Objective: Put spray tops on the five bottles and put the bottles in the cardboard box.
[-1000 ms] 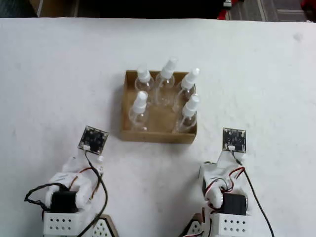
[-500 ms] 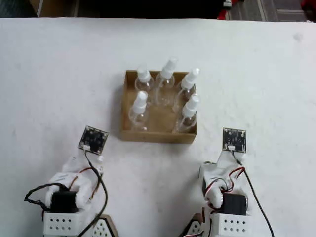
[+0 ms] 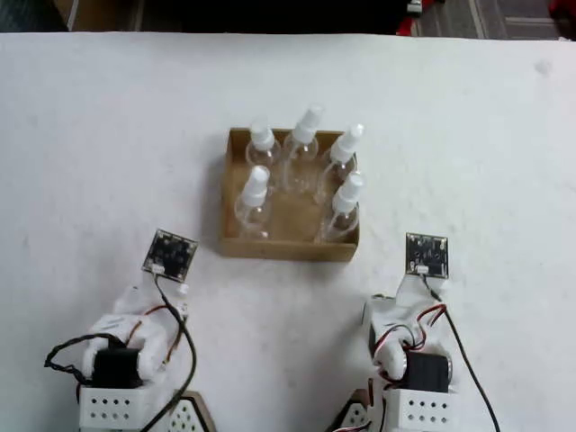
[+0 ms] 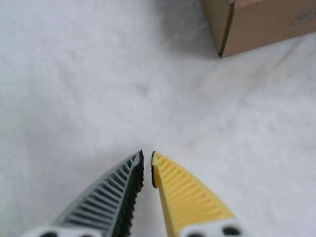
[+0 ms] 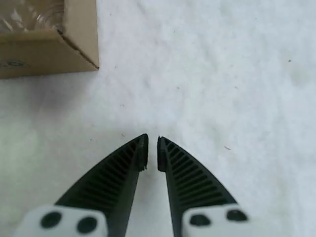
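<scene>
**High view.** A shallow brown cardboard box point(image 3: 290, 247) sits near the middle of the white table point(image 3: 108, 117). From my station I count five clear plastic bottles standing inside it. Three are along the far wall: the far-left bottle point(image 3: 261, 154), the far-middle bottle point(image 3: 297, 153) and the far-right bottle point(image 3: 337, 171). Two are by the near wall: the near-left bottle point(image 3: 250, 212) and the near-right bottle point(image 3: 339, 221). Each bottle carries a white spray top point(image 3: 261, 137). The left arm point(image 3: 126, 346) and the right arm point(image 3: 409, 353) are folded at the near edge of the table, one to each side, and both are apart from the box.

**Left wrist view.** My left gripper point(image 4: 147, 163) has one grey ribbed finger point(image 4: 118, 192) and one yellow ribbed finger point(image 4: 182, 195). The jaws are clenched to a thin slit and grasp nothing. They hang over bare table, and a corner of the box point(image 4: 256, 24) lies beyond them, not touching.

**Right wrist view.** My right gripper point(image 5: 152, 148) has two black ribbed fingers point(image 5: 113, 182). These are likewise drawn together with only a sliver between the tips, and they are empty. A corner of the box point(image 5: 54, 49) lies beyond them, apart from the tips. I can make out clear plastic over its wall.
</scene>
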